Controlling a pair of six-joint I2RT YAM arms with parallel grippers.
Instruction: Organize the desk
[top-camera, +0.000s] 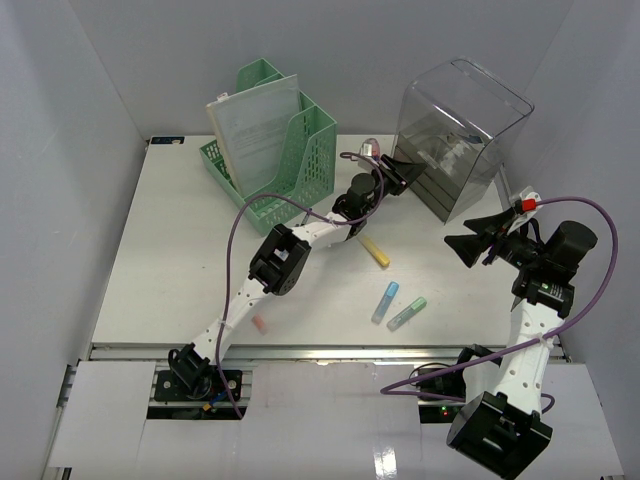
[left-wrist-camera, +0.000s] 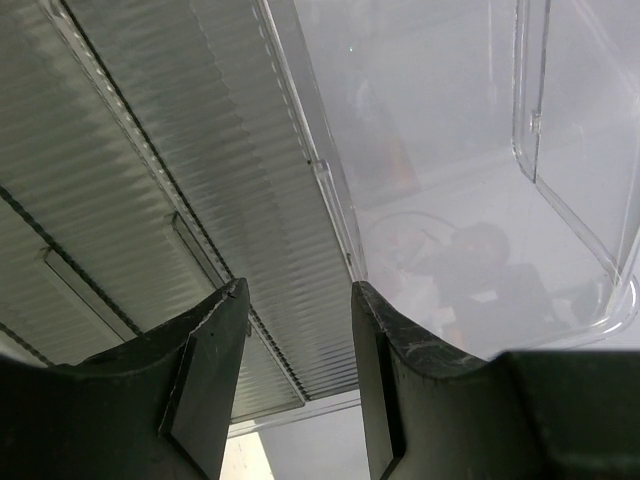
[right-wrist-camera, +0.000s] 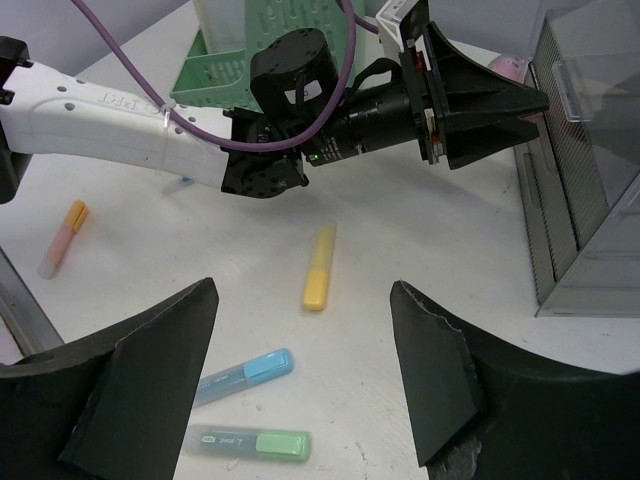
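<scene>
The white desk (top-camera: 170, 250) carries loose highlighters: a yellow one (top-camera: 375, 251), a blue one (top-camera: 385, 301), a green one (top-camera: 407, 314) and a pink-orange one (top-camera: 260, 322). My left gripper (top-camera: 406, 173) is open and empty at the front of the grey drawer unit (top-camera: 455, 150); in its wrist view the fingers (left-wrist-camera: 215, 350) face the ribbed drawers (left-wrist-camera: 200, 180). My right gripper (top-camera: 460, 250) is open and empty, held above the desk to the right of the highlighters. Its wrist view shows the yellow (right-wrist-camera: 319, 267), blue (right-wrist-camera: 245, 375) and green (right-wrist-camera: 250, 442) highlighters below it.
A green file organizer (top-camera: 285, 160) with papers stands at the back left. A small pink item (top-camera: 370, 150) lies behind the left gripper. The left arm (right-wrist-camera: 130, 105) stretches across the desk's middle. White walls enclose the desk; a metal rail (top-camera: 300, 352) runs along its front.
</scene>
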